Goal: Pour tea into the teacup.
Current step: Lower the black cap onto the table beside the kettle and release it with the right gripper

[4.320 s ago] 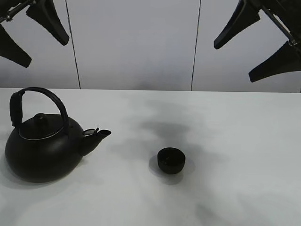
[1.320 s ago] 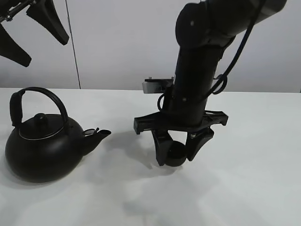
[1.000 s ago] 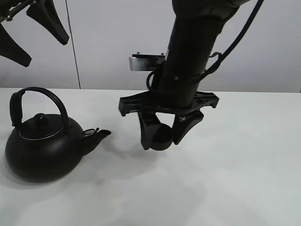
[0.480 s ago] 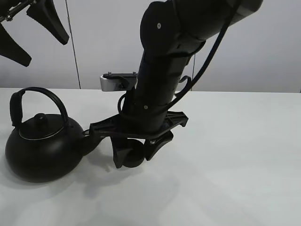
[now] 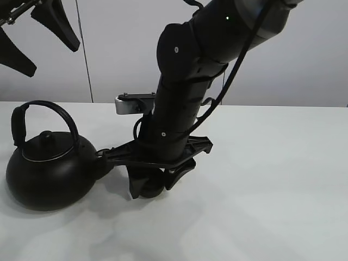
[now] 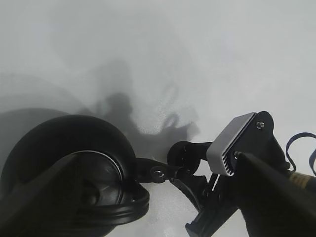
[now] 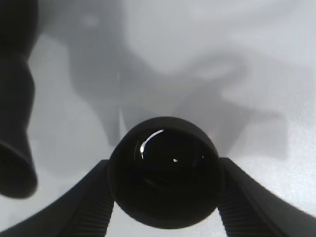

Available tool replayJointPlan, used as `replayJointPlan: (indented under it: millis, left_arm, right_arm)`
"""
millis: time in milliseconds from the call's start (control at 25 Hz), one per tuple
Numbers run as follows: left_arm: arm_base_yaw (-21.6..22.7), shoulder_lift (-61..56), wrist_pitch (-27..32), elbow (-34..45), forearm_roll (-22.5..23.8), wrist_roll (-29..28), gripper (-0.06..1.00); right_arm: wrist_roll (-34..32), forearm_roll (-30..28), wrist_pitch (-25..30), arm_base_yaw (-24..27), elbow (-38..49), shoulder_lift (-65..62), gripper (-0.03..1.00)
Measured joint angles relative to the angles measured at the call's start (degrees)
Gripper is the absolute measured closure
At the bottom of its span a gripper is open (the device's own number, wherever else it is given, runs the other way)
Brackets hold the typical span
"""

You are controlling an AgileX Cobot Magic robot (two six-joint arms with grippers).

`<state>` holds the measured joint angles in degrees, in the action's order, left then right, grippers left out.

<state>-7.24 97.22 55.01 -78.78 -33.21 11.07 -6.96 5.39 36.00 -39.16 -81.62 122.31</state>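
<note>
The teacup (image 5: 153, 188), small, round and black, is clamped between the fingers of my right gripper (image 5: 155, 185), low at the table just right of the kettle's spout (image 5: 104, 165). I cannot tell whether it touches the table. In the right wrist view the teacup (image 7: 165, 173) fills the shut gripper (image 7: 165, 197), with the spout (image 7: 17, 128) dark beside it. The large black kettle (image 5: 46, 171) with an arched handle stands at the left. My left gripper (image 5: 38, 41) hangs open and empty high above the kettle. The left wrist view shows the kettle (image 6: 64, 168) and the teacup (image 6: 183, 154) from above.
The white table (image 5: 272, 179) runs to a pale panelled wall behind. My right arm (image 5: 185, 109) reaches across the middle towards the left, over the table's centre. Its grey wrist camera (image 6: 232, 148) shows in the left wrist view.
My right arm came down from the upper right, shut on the teacup, lifted it and carried it left to beside the kettle's spout, then lowered it. The left gripper and kettle have not moved.
</note>
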Motion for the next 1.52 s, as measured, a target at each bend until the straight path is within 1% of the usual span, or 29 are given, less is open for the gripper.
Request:
replayJointPlan:
  millis: [320,480,600,720,880,1120,1520]
  left_arm:
    - [0.0,0.0,0.0,0.0,0.0,0.0,0.34]
    - [0.0,0.0,0.0,0.0,0.0,0.0,0.34]
    - [0.0,0.0,0.0,0.0,0.0,0.0,0.34]
    - [0.0,0.0,-0.3,0.0,0.0,0.0,0.34]
    - [0.0,0.0,-0.7,0.0,0.0,0.0,0.34]
    - [0.0,0.0,-0.8,0.0,0.0,0.0,0.34]
    - [0.0,0.0,-0.8,0.0,0.0,0.0,0.34]
  right_arm:
    - [-0.5,-0.6,0.0,0.2,0.0,0.3,0.57]
    - [-3.2,-2.8,-0.1,0.8,0.0,0.3,0.57]
    - [-5.0,-3.3,0.0,2.1,0.0,0.3,0.57]
    - [-5.4,-3.5,0.0,2.6,0.0,0.3,0.57]
    - [-4.9,-1.9,0.0,2.6,0.0,0.3,0.57]
    - [-0.8,2.5,0.0,2.6,0.0,0.3,0.57]
    - [-0.5,3.1,0.4,2.6,0.0,0.3,0.56]
